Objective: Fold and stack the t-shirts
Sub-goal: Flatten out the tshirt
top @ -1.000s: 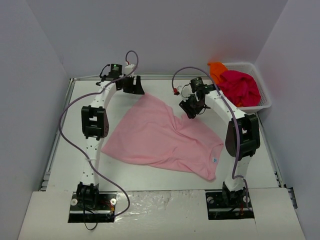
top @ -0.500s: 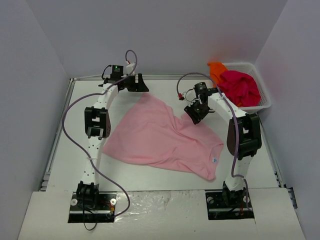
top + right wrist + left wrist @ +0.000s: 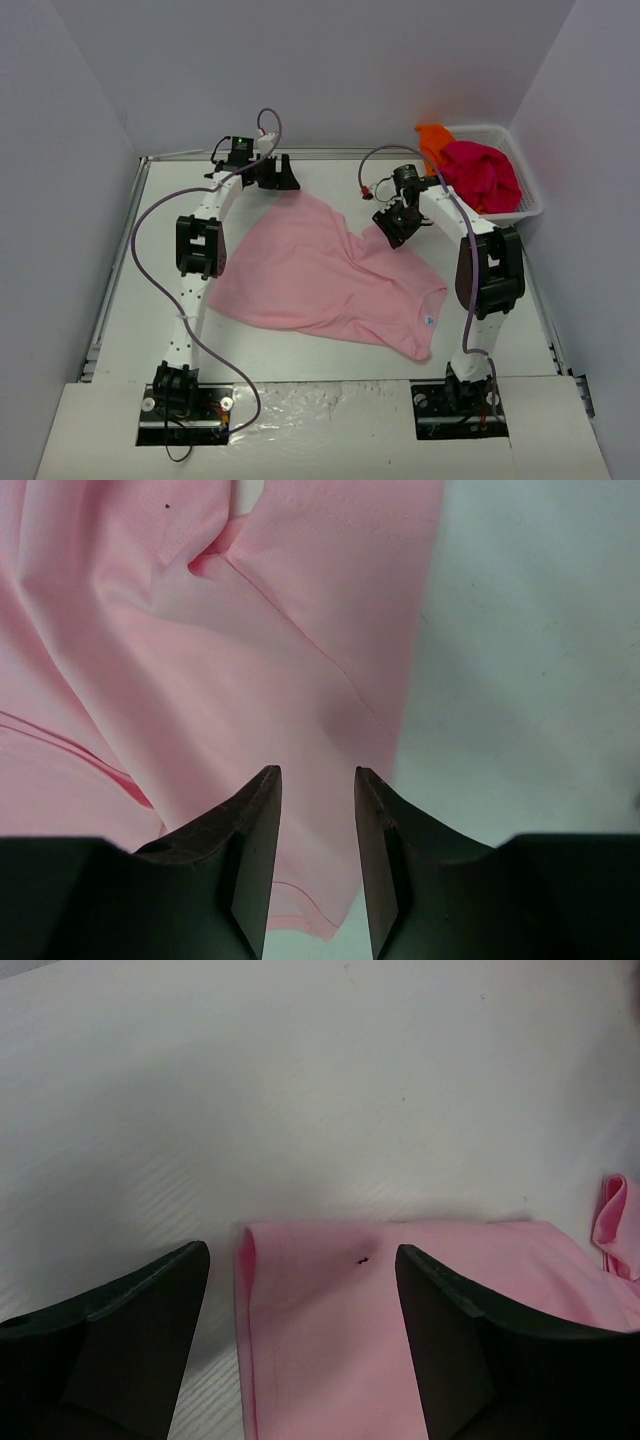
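Observation:
A light pink t-shirt (image 3: 330, 275) lies spread on the white table, its small neck label (image 3: 428, 322) at the near right. My left gripper (image 3: 281, 177) hovers open at the shirt's far corner. In the left wrist view that folded pink corner (image 3: 330, 1340) lies between the wide-apart fingers (image 3: 120, 1340) of the left gripper (image 3: 300, 1250). My right gripper (image 3: 397, 226) is over the shirt's far right edge. In the right wrist view the right gripper (image 3: 316, 772) stands open by a narrow gap, with pink cloth (image 3: 200, 680) below and nothing clamped. A magenta-red shirt (image 3: 480, 172) and an orange one (image 3: 433, 138) sit bunched in the basket.
A white mesh basket (image 3: 528, 208) stands at the far right corner against the wall. Grey walls close in the table on three sides. Bare table (image 3: 170, 270) shows left of the pink shirt and along the near edge (image 3: 330, 360).
Both grippers have shifted a little to the right. The left jaws have opened wider and the right jaws have narrowed slightly. The pink shirt lies as before.

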You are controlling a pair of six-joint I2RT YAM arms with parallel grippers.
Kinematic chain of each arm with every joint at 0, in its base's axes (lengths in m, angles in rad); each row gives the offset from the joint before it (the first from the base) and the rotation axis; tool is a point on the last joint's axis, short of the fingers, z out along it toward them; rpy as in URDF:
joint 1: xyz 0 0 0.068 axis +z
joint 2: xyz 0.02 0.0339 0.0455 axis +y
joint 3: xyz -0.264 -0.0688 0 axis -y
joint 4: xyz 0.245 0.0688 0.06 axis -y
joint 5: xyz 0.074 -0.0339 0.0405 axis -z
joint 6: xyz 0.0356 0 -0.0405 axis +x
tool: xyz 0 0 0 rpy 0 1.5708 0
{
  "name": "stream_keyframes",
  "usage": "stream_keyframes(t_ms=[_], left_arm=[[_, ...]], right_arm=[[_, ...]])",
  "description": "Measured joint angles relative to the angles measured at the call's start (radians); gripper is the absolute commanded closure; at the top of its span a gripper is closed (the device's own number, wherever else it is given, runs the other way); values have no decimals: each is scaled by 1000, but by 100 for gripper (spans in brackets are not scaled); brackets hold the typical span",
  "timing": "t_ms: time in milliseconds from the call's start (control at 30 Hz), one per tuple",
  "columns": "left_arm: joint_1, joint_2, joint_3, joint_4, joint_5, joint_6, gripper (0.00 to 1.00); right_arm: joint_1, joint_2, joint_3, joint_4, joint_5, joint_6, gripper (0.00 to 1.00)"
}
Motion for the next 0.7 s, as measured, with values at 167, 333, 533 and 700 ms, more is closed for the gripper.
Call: stream_keyframes(t_ms=[167,333,533,700], left_arm=[[-5,6,20,-1,-9,3,28],[-7,14,27,0,-6,-2,47],[-12,26,27,-10,-15,19,58],[-13,26,29,-19,-28,54,69]], right_arm=[[-9,0,-13,0,0,0,69],[-12,0,-18,0,0,0,69],[-16,0,-18,0,0,0,69],[-25,0,-18,0,4,0,69]])
